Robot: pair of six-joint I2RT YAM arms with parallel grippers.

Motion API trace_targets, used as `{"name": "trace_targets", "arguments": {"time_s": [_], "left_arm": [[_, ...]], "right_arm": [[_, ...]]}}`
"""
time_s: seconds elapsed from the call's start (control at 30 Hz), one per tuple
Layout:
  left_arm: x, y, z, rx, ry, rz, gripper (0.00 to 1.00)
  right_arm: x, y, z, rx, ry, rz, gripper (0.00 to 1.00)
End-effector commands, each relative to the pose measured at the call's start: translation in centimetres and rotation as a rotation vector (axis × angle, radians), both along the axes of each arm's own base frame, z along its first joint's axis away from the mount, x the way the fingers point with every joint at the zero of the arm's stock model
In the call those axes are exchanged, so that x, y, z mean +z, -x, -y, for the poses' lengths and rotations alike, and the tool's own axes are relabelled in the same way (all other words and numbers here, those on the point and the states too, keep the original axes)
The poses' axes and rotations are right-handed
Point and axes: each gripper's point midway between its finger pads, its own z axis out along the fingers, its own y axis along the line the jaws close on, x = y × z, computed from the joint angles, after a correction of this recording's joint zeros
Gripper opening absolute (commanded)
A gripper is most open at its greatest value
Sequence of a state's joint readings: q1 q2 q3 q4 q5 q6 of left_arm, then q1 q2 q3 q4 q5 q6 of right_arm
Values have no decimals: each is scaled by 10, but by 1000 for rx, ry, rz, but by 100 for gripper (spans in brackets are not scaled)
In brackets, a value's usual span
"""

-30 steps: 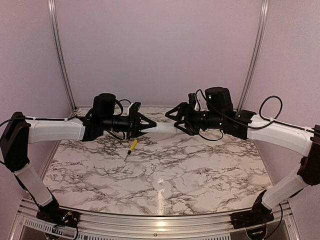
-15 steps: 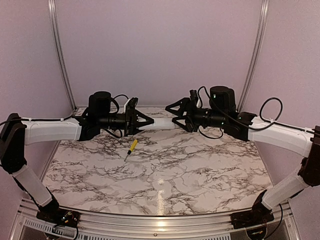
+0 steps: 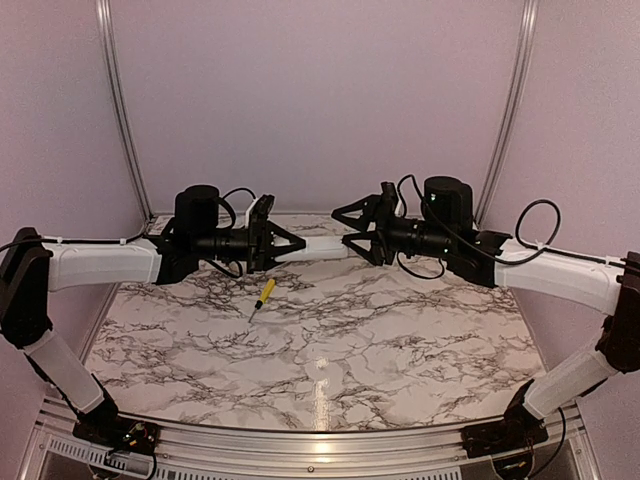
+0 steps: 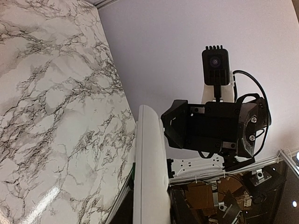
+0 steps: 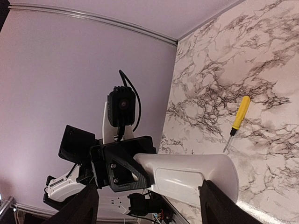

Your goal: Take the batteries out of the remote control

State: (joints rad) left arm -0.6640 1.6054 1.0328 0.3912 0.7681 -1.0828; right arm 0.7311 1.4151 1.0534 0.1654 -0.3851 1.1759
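Note:
The remote control [image 3: 322,246] is a slim white bar held level in the air between my two arms. My left gripper [image 3: 298,247] is shut on its left end. In the left wrist view the remote [image 4: 149,172] runs up from the bottom edge. My right gripper [image 3: 345,232] is open, with its lower finger at the remote's right end and the other clear above it. In the right wrist view the remote [image 5: 187,177] shows a closed white panel on its face, and its end lies close to the right finger [image 5: 219,205]. The batteries are hidden.
A yellow-handled screwdriver [image 3: 263,293] lies on the marble table [image 3: 330,340] below the left gripper; it also shows in the right wrist view [image 5: 238,116]. Lilac walls and metal posts enclose the back and sides.
Both grippers and the remote have risen a little and moved toward the back wall. The left gripper has drawn slightly leftward. The screwdriver has not moved.

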Motion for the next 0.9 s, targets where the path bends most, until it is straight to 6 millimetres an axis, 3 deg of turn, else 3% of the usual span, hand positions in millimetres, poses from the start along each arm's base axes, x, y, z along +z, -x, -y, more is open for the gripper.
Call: {"name": "trace_targets", "arguments": {"time_s": [0.0, 0.87], "left_arm": [[29, 29, 11, -118, 78, 131, 0], [7, 25, 3, -65, 22, 108, 0]], "right_arm": [[30, 37, -26, 198, -129, 37, 73], [31, 51, -29, 215, -136, 42, 74]]}}
